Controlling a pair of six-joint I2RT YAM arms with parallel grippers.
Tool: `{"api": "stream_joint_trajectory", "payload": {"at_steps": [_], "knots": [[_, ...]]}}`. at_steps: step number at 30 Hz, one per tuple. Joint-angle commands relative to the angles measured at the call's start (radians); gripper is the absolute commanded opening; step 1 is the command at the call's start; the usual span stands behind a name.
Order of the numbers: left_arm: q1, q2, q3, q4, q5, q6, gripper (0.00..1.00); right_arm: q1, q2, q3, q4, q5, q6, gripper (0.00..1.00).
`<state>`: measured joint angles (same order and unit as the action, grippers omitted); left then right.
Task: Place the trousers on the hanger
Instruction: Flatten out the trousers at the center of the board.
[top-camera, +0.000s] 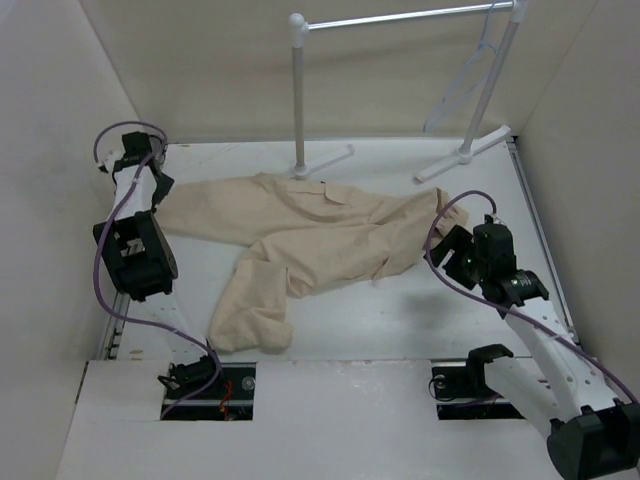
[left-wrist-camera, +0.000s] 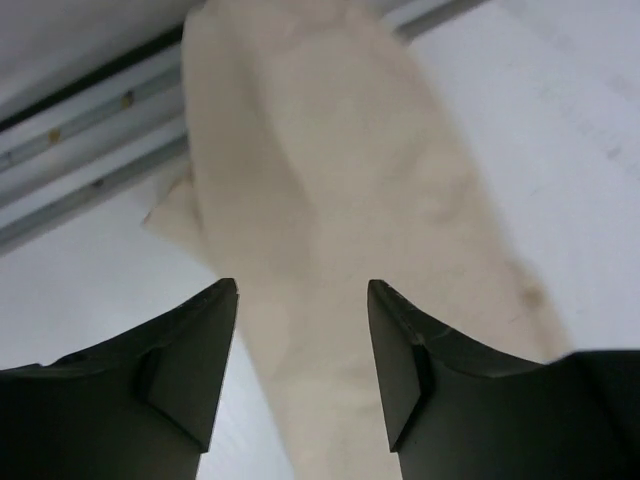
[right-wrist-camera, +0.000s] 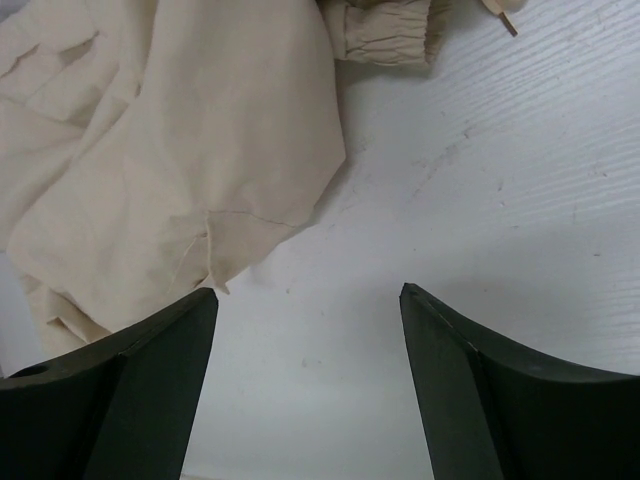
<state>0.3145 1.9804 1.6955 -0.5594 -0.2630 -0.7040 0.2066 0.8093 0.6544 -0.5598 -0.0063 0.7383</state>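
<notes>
Under L pincer (left-wrist-camera: 302, 288), jaws apart, lies trousers (left-wrist-camera: 340, 190) leg.

Left arm (top-camera: 135, 250) and right arm (top-camera: 540, 330) stretched forward.
The black two-finger left gripper (left-wrist-camera: 301, 292) has its jaws parted; the black right gripper (right-wrist-camera: 308, 296) points down, jaws wide apart.

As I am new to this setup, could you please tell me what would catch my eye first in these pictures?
The beige trousers sprawl across the middle of the white table, one leg reaching under the left gripper, which is open above it. At the back right, a pale hanger hangs on the clothes rack, and the right gripper is open over bare table.
</notes>
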Motion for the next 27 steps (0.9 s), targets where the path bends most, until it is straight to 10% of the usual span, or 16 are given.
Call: {"api": "stream_joint_trajectory", "payload": {"at_steps": [1,6,12,16,27], "knots": [[-0.044,-0.199,-0.159,-0.01,-0.059,-0.015,0.51,-0.026,0.045,0.03,0.05,0.029,0.01,0.76],[-0.21,-0.496,-0.566,0.099,-0.07,-0.147,0.43,-0.129,0.111,0.068,0.112,0.026,0.033,0.22],[-0.741,-0.664,-0.77,0.081,-0.021,-0.265,0.5,-0.267,0.201,0.083,0.17,0.009,0.05,0.58],[-1.022,-0.647,-0.783,0.018,-0.068,-0.314,0.55,-0.257,0.352,0.102,0.236,-0.037,0.056,0.61],[-1.076,-0.677,-1.016,-0.051,-0.123,-0.321,0.61,-0.218,0.657,0.168,0.397,-0.05,0.133,0.66]]}}
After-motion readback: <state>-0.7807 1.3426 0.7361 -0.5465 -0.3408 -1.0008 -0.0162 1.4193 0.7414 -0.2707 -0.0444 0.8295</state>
